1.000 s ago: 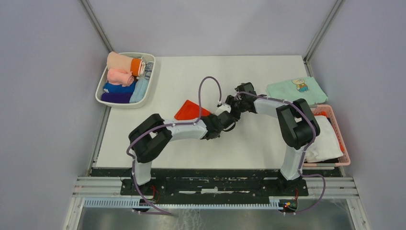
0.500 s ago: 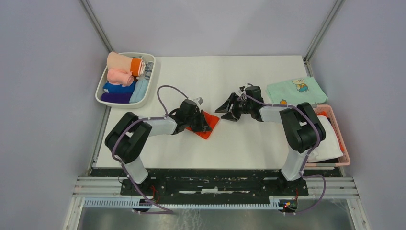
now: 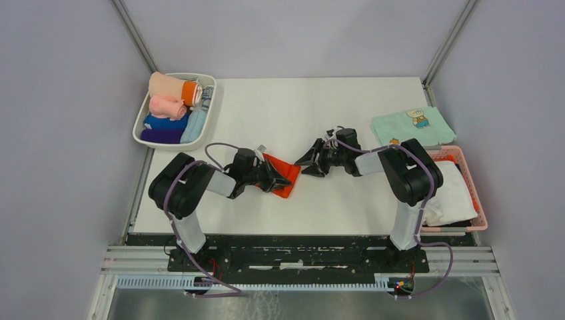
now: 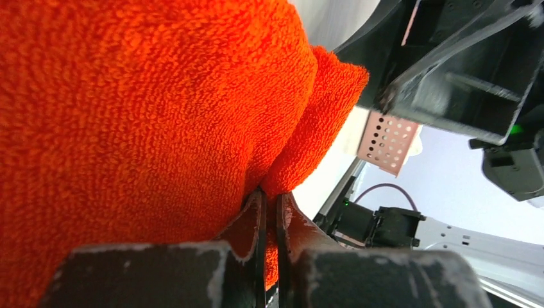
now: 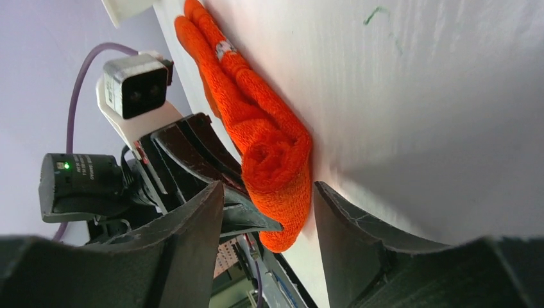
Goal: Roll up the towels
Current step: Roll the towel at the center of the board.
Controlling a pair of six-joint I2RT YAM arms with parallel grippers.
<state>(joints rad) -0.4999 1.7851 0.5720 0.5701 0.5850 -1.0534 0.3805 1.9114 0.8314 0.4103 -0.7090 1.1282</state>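
Note:
A red-orange towel [image 3: 288,180] lies bunched on the table between the two arms. My left gripper [image 3: 272,179] is shut on a fold of it. In the left wrist view the towel [image 4: 141,109] fills the left half of the frame, and the gripper [image 4: 270,196] pinches its fold with the jaws almost touching. My right gripper [image 3: 306,163] is open and points left at the towel's right edge. In the right wrist view the towel's rolled end [image 5: 276,160] sits just ahead of the gap of that gripper [image 5: 266,215], and nothing is held.
A white bin [image 3: 208,120] at the back left holds several rolled cloths. A mint-green cloth with a bear print [image 3: 413,125] lies at the back right. Below it a pink basket [image 3: 474,193] holds a white cloth and a bit of red-orange cloth [image 3: 448,159].
The left gripper has turned but barely moved from its place. The right gripper has opened wider and stayed beside the towel's right edge.

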